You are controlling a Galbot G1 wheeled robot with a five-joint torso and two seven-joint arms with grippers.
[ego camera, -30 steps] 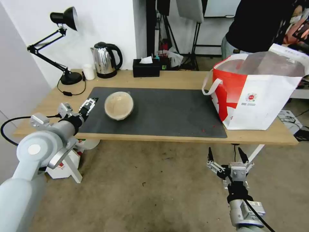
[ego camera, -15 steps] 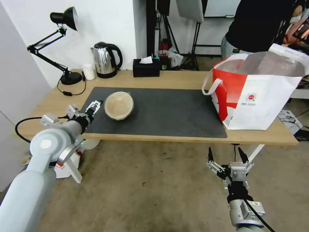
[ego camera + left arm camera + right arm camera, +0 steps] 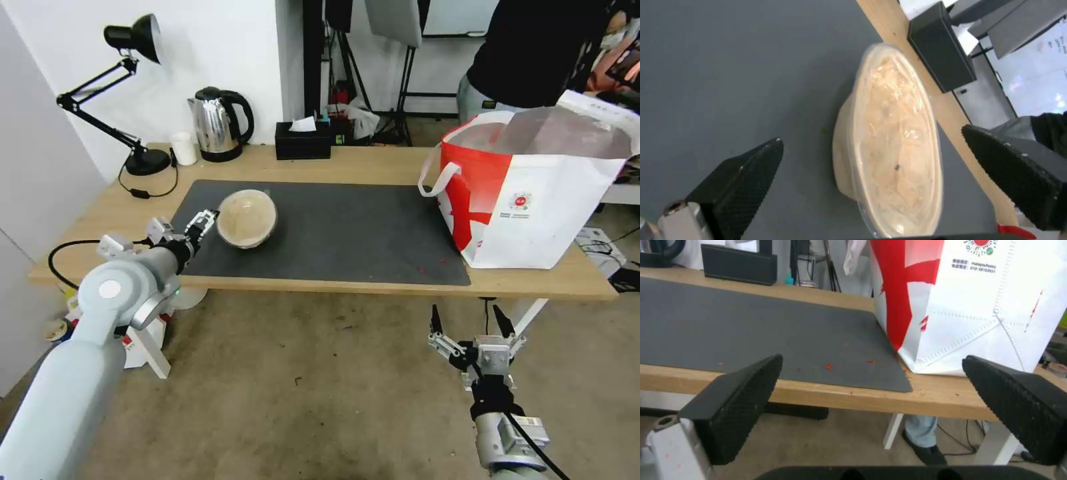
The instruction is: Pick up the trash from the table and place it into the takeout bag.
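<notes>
On mat's 9 o'clock side: left gripper (image 3: 189, 227) spread wide, lined up on tan bowl (image 3: 246, 218), not touching.
Best to bracket the rim (image 3: 896, 140) between both fingers before closing; the thin wall probably crushes easily. Takeout bag (image 3: 533, 193) stands at 3 o'clock on table (image 3: 373, 163). Right gripper (image 3: 470, 323) is spread, idle below table edge at 5 o'clock.

Head view high, frontal; wrist views close, sharing mat (image 3: 320, 233).

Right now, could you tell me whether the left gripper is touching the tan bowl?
Apart. In the left wrist view, the left gripper is open, its fingers either side of the tan bowl, with dark mat visible between each fingertip and the bowl.
</notes>
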